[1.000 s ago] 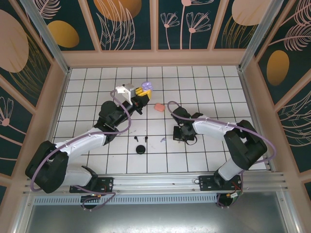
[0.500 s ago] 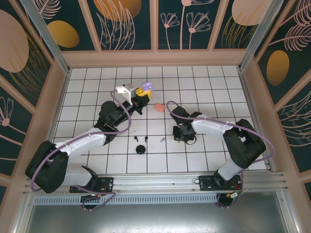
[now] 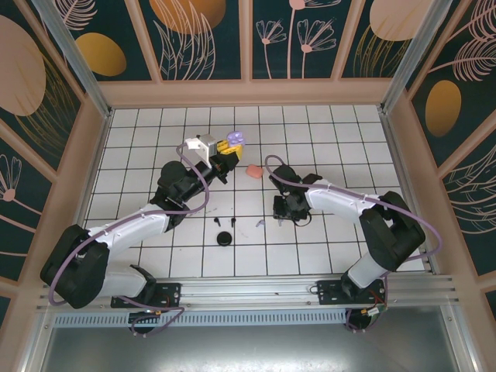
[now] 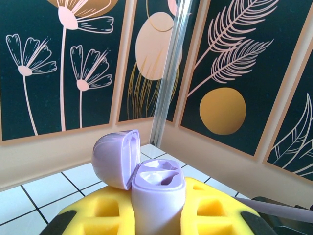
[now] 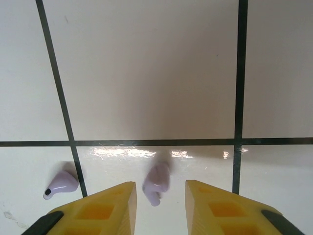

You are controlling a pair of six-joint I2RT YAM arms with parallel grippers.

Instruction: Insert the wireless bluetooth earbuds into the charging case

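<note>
We find the right tool (image 5: pixel 159 190) open. Its yellow fingers (image 5: pixel 105 210) stand apart, and one lilac earbud (image 5: pixel 157 180) lies on the desk (image 5: pixel 146 73) between them, touching neither. A second lilac earbud (image 5: pixel 61 185) rests just beside the left-hand finger, against a grid line. The left tool (image 4: pixel 159 208) is closed on the lilac charging case (image 4: pixel 157 188), held upright with its lid (image 4: pixel 113 159) swung open. We cannot see the floors of its two wells.

Hazards, as we judge them:
- The earbud is small, rounded and glossy. If the fingers close off-centre, it may squirt out across the smooth tile.
- Too deep a descent would drive the fingertips into the desk.
- The left-hand finger could knock the second earbud away.
- If the stem is gripped askew, the earbud may jam at the well mouth, and pressing it home could twist the case in the left tool.
</note>
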